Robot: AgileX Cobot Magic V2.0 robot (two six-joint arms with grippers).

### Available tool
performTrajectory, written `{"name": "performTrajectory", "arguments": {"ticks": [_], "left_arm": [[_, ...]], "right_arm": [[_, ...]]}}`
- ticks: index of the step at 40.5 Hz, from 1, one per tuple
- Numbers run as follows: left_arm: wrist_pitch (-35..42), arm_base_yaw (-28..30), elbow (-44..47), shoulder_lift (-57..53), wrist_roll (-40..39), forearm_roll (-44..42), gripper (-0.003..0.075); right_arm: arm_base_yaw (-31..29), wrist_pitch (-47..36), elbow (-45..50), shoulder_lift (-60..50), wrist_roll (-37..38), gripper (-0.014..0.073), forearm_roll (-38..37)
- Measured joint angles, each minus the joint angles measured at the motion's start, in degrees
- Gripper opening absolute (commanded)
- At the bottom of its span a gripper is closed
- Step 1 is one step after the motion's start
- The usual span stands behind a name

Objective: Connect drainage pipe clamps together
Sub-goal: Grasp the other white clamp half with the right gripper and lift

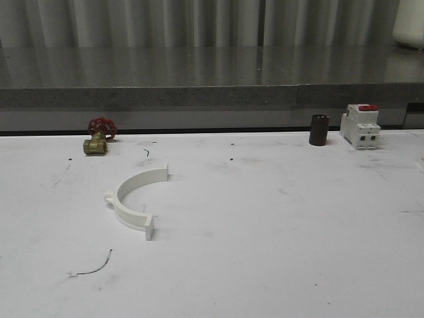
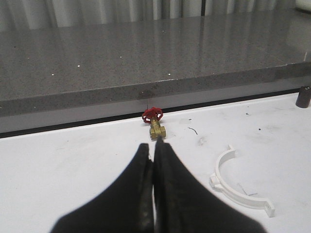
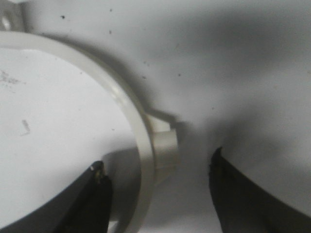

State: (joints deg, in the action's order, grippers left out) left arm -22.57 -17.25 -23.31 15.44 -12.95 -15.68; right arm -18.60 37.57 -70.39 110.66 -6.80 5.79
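Note:
One white half-ring drainage pipe clamp [image 1: 142,177] lies flat on the white table, left of centre, its open side facing right. In the left wrist view the same clamp [image 2: 243,200] lies to one side of my left gripper [image 2: 153,145], which is shut on nothing and hovers apart from it, pointing at a brass valve. My right gripper [image 3: 158,162] is open and low over a second white clamp half [image 3: 143,141]. Its black fingers [image 3: 97,194] stand on either side of the band, near a small square lug [image 3: 165,145], without touching it.
A brass valve with a red handwheel [image 1: 99,136] [image 2: 155,124] sits at the back left. A dark cylinder [image 1: 318,130] and a white-and-red breaker block [image 1: 361,126] stand at the back right. A grey stone ledge [image 1: 199,86] runs along the far edge of the table.

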Motion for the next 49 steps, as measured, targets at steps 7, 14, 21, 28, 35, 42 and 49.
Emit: {"name": "performTrajectory", "arguments": {"ticks": [7, 14, 21, 28, 35, 42, 49], "left_arm": [[0.0, 0.0, 0.0, 0.0, 0.0, 0.0, -0.0020], [0.0, 0.0, 0.0, 0.0, 0.0, 0.0, -0.0020], [0.0, 0.0, 0.0, 0.0, 0.0, 0.0, -0.0020], [0.0, 0.0, 0.0, 0.0, 0.0, 0.0, -0.0020], [0.0, 0.0, 0.0, 0.0, 0.0, 0.0, -0.0020], [0.0, 0.0, 0.0, 0.0, 0.0, 0.0, -0.0020], [0.0, 0.0, 0.0, 0.0, 0.0, 0.0, -0.0020]], "right_arm": [[0.0, -0.6, 0.0, 0.0, -0.1, 0.0463, 0.1], [0.0, -1.1, 0.0, 0.1, -0.1, 0.0245, 0.6], [0.1, -1.7, 0.0, 0.3, -0.1, 0.0064, 1.8], [0.1, -1.7, 0.0, 0.4, -0.1, 0.0037, 1.9], [0.1, -1.1, 0.0, -0.1, 0.2, 0.0037, 1.9], [0.1, 2.9, 0.0, -5.1, 3.9, 0.0037, 2.8], [1.8, 5.8, 1.0, -14.0, 12.4, 0.0037, 1.4]]}}
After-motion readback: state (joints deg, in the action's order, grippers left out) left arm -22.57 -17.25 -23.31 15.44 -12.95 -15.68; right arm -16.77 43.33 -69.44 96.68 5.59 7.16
